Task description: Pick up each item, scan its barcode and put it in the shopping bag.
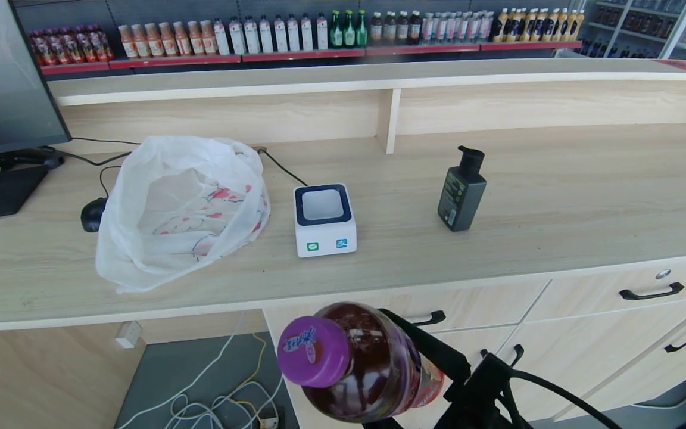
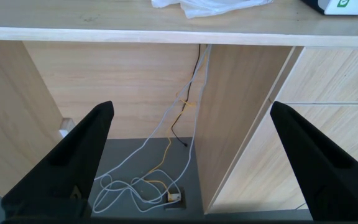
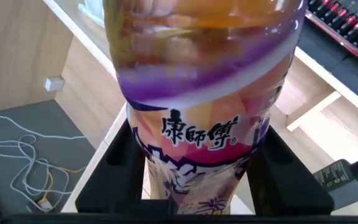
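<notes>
Holds drink bottle (image 1: 349, 363) in rt gripper (image 3: 197, 171), black fingers (image 3: 120, 165) pinching its labelled lower body from both sides; dark liquid inside, purple cap (image 1: 313, 351) tipped up toward head cam. Has it low, out in front of counter (image 1: 557, 208) edge & drawers (image 1: 652, 292), a little above worktop level, roughly in line w/ scanner (image 1: 324, 219) but well apart from it. Hangs left gripper (image 2: 191, 168) at about worktop height, facing open knee space beneath counter; fingers spread wide apart, loose cables (image 2: 148, 183) on floor seen between them. On worktop, left to rt: black mouse (image 1: 93, 214) just beside shopping bag (image 1: 179, 208); bag white thin plastic w/ red print, slumped, mouth open upward, contents not discernible; scanner near bag's rt side, white box w/ dark-framed window on top, cable running back toward rear ledge; then pump bottle (image 1: 462, 190), dark, upright, well apart from scanner on its rt. Monitor (image 1: 3, 77) at far left of worktop, behind mouse. Raised ledge along back of counter w/ one upright divider under it, & beyond that store shelf (image 1: 319, 53) w/ rows of drinks. From left wrist cam: bag's lower edge & corner of scanner peeking over counter lip. From rt wrist cam: bottle label purple & pink w/ print, fingers flat against it either side, floor cables & small white box (image 3: 53, 83) on cabinet panel beyond.
</notes>
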Tool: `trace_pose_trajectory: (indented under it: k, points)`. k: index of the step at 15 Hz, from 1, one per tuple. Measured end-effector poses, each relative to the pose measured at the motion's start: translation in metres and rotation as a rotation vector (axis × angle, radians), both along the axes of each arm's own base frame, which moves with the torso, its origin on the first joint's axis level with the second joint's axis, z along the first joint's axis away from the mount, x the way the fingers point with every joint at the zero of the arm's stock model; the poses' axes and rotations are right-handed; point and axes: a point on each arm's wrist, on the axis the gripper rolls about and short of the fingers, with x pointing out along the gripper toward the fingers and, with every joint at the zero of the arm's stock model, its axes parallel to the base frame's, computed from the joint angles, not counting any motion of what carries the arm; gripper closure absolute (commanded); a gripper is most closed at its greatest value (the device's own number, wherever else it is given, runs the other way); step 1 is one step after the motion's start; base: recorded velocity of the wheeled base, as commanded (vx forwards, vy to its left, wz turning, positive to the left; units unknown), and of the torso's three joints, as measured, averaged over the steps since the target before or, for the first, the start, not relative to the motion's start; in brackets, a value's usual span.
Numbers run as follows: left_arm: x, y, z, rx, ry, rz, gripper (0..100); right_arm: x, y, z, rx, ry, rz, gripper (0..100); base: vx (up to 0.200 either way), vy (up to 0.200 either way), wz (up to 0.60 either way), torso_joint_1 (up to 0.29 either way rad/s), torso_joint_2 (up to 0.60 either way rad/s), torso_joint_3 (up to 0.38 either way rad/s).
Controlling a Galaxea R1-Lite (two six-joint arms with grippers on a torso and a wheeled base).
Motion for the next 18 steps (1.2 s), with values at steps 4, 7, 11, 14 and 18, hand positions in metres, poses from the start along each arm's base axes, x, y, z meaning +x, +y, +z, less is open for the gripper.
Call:
trace_pose_trajectory:
  k: [4, 7, 11, 14, 18]
  points:
    - [0.000, 0.000, 0.000, 0.000, 0.000, 0.000, 0, -0.006, -0.013, 0.003, 0.137, 0.124, 0.040, 100, 0.000, 0.000, 0.00, 0.000, 0.00, 0.000]
    - [0.000, 0.000, 0.000, 0.000, 0.000, 0.000, 0, 0.002, -0.022, 0.004, 0.224, 0.195, 0.019, 100, 0.000, 0.000, 0.00, 0.000, 0.00, 0.000]
    - [0.000, 0.000, 0.000, 0.000, 0.000, 0.000, 0, 0.036, -0.028, 0.025, 0.408, 0.205, -0.072, 100, 0.000, 0.000, 0.00, 0.000, 0.00, 0.000]
    - [0.000, 0.000, 0.000, 0.000, 0.000, -0.001, 0, 0.058, -0.036, 0.033, 0.522, 0.223, -0.122, 100, 0.000, 0.000, 0.00, 0.000, 0.00, 0.000]
    - [0.000, 0.000, 0.000, 0.000, 0.000, 0.000, 0, 0.087, -0.046, 0.032, 0.539, 0.227, -0.061, 100, 0.000, 0.000, 0.00, 0.000, 0.00, 0.000]
